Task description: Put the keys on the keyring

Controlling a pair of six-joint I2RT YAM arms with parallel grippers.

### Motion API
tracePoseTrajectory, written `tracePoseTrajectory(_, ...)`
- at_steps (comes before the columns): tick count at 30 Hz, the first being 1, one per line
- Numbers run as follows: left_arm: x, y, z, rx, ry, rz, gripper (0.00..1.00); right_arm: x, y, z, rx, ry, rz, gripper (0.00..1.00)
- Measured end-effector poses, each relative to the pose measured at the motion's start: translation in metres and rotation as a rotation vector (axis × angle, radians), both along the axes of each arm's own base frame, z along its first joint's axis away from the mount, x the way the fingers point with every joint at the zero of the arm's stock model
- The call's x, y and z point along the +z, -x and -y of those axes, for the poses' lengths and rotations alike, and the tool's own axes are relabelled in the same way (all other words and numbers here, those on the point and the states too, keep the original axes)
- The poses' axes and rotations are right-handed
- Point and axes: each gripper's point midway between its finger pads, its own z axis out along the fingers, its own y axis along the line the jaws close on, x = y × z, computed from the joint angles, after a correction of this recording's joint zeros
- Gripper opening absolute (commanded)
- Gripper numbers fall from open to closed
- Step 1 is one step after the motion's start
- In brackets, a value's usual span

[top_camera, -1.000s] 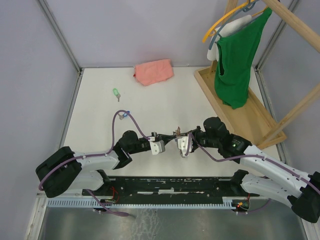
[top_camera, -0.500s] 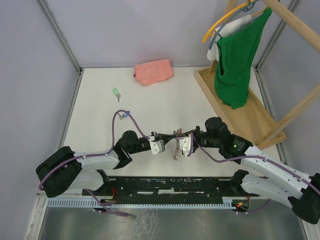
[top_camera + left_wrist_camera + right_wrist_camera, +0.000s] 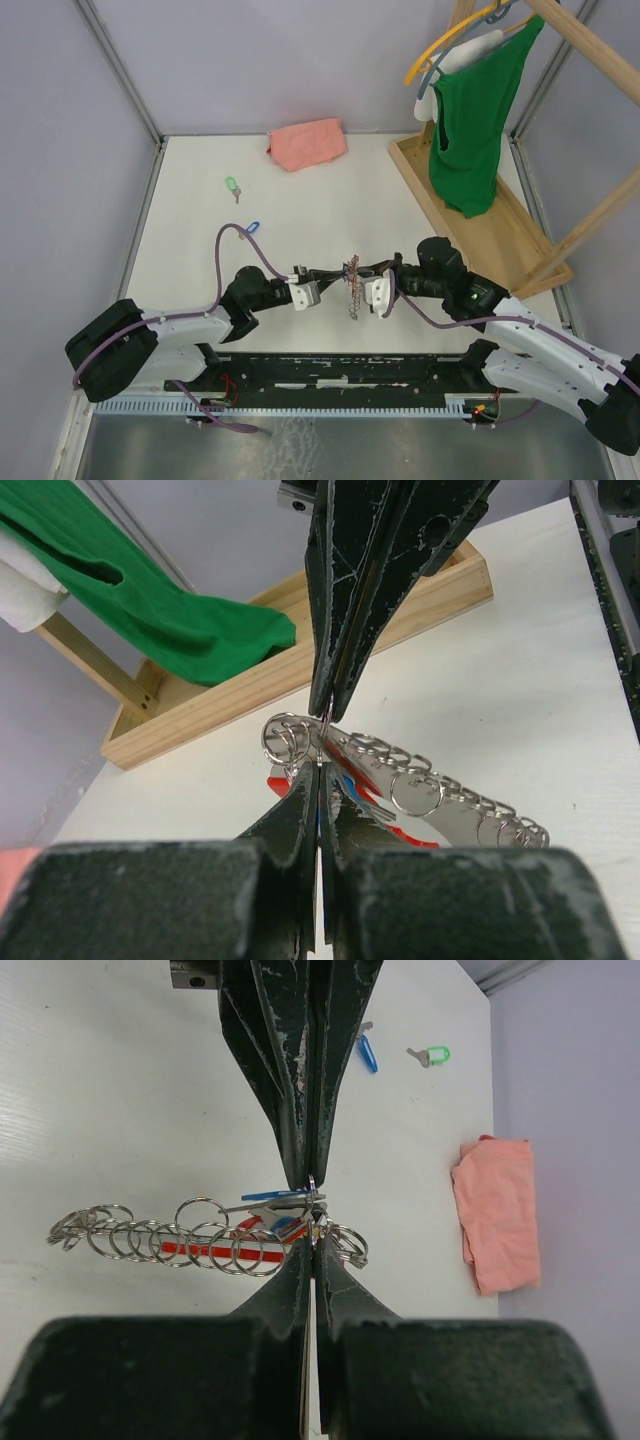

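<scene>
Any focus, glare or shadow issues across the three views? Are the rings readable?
Top view: even light, soft shadows, ring chain too small to resolve. Left wrist view: chain sharp with bright glints; left gripper blurs toward the bottom edge. Right wrist view: chain sharp, right gripper likewise soft near the lens; blue key and green key small but clear.

green key (image 3: 232, 186) — flat, far left | blue key (image 3: 252, 226) — flat, just nearer | keyring (image 3: 351, 292), many linked rings, hanging, ctr
</scene>
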Motion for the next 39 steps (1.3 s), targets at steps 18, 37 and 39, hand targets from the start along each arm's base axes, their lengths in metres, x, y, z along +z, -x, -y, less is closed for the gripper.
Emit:
tracePoseTrajectory(18,0.011,0.015,-0.007,-0.064,0.081,0.052,0.03,-0.006,0.003,0.001,0.027,-0.043,-0.016,0.01)
tracePoseTrajectory(37,0.008,0.021,-0.003,-0.107,0.079,0.060,0.03,0.007,0.013,-0.003,0.090,-0.100,-0.014,0.01)
tracePoseTrajectory(39,0.008,0.021,-0.003,-0.107,0.078,0.060,0.03,0.008,0.014,-0.003,0.096,-0.102,-0.015,0.01)
